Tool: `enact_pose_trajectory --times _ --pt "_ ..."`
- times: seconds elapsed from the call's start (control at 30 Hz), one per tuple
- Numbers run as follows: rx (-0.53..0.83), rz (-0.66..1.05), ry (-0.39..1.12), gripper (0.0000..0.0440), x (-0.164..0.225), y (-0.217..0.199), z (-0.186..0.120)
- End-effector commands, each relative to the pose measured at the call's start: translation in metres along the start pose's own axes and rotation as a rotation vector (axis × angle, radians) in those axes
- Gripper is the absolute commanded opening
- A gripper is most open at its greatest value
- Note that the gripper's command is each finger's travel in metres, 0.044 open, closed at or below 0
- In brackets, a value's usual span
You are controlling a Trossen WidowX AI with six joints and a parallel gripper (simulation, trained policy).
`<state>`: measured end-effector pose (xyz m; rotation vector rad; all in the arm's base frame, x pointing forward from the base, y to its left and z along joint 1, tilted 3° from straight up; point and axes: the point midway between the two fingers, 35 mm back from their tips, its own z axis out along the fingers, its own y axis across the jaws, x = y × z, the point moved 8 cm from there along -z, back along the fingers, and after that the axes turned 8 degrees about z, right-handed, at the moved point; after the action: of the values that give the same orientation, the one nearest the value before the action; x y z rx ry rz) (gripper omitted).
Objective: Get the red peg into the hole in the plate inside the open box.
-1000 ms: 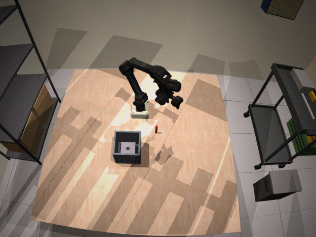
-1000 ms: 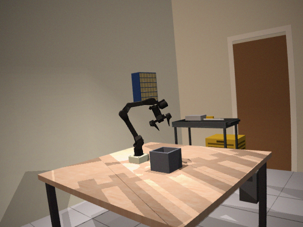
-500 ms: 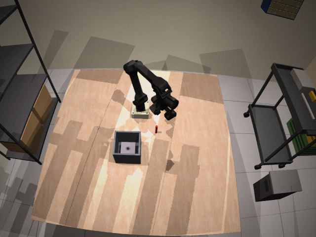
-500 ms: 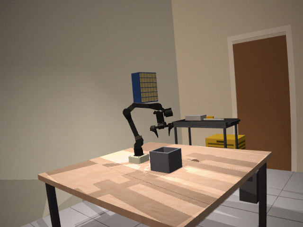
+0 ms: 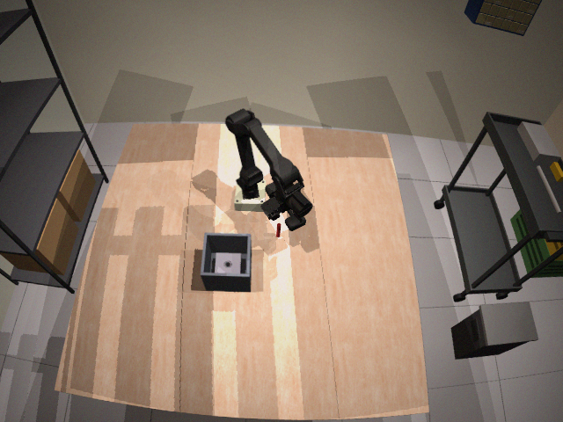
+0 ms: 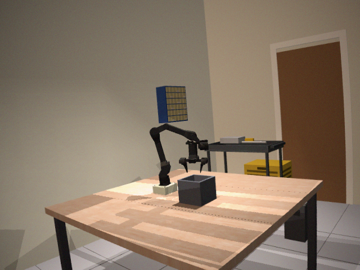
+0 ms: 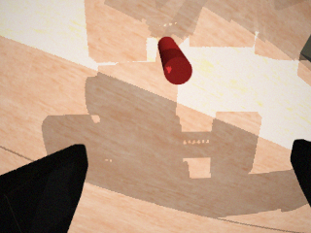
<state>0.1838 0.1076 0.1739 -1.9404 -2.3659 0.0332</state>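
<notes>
Dark grey is the box (image 5: 225, 283) (image 6: 189, 192), which stands on the wooden table (image 5: 368, 272) (image 6: 151, 229) (image 7: 117, 209), near the hand (image 5: 284, 216) (image 6: 193, 171) (image 7: 193, 154) and lower than it. In its bottom we see a pale plate (image 5: 221, 267) with a dark round hole. The peg (image 5: 278, 229) (image 7: 176, 63) is red, a short round rod, and it stands upright on the table, below the hand and outside the box. We see the two fingers of the hand wide apart, with nothing between them, and they do not touch the peg.

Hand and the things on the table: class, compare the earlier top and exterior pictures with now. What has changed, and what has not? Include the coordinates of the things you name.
The hand (image 5: 284, 215) (image 6: 193, 171) (image 7: 193, 154) has come lower and closer to the red peg (image 5: 278, 229) (image 7: 175, 62), swinging from a tilt to point nearly straight down. Nothing was gripped or released. The peg and open box (image 5: 227, 283) (image 6: 190, 192) (image 7: 307, 49) stayed put.
</notes>
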Motion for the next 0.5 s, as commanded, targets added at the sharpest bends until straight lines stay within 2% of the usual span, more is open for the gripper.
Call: enact_pose_trajectory --times 0.0,0.47 --pt "0.027 0.009 -0.014 0.0426 -0.006 0.0 0.016" --pt "0.045 0.088 -0.031 0.0397 -0.022 -0.001 0.061"
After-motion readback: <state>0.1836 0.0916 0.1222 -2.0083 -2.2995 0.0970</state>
